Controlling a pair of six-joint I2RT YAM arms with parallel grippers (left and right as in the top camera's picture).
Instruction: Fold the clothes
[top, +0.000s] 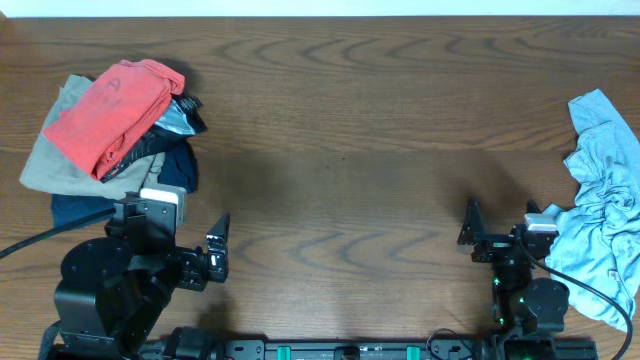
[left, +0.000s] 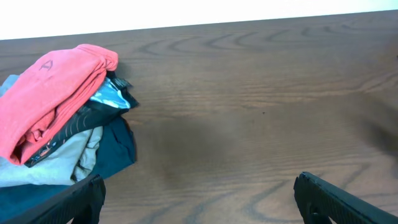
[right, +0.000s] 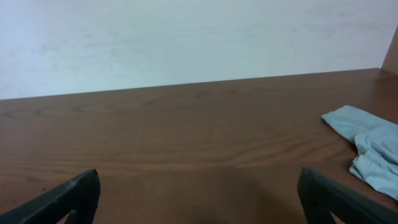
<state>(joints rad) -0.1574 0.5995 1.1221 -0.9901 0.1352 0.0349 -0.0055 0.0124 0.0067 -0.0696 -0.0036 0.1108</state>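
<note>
Brown wood tabletop holds the coral-red shirt atop a mixed heap at upper left and the pale blue shirt crumpled at the right edge, with left pincer and right pincer both wide and empty near the bottom edge, likely parked before a first grab.

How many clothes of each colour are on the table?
red garment: 1
pale blue garment: 1
grey-beige garment: 1
navy garment: 1
black-and-silver garment: 1
Total: 5, as far as the pile shows
</note>
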